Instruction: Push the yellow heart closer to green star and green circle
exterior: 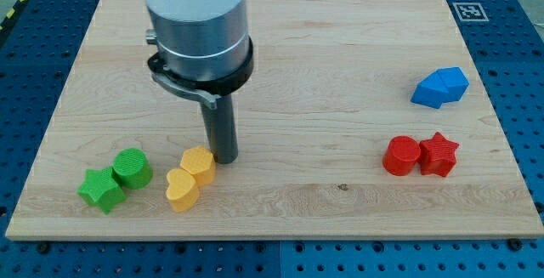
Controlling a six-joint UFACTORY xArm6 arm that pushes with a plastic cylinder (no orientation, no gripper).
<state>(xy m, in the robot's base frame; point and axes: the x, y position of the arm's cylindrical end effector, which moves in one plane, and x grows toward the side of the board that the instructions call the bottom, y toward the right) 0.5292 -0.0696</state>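
Observation:
The yellow heart [181, 190] lies at the lower left of the wooden board [340, 65]. A second yellow block [198, 165], hexagon-like, touches it at its upper right. The green circle [132, 168] and the green star [102, 190] sit together just to the left of the heart, with a small gap between the circle and the yellow blocks. My tip [224, 157] rests on the board right beside the second yellow block, at its right edge, apparently touching it.
A red circle [400, 156] and a red star [439, 153] sit side by side at the right. Two blue blocks lie above them near the right edge. A marker tag [470, 10] is at the board's top right corner.

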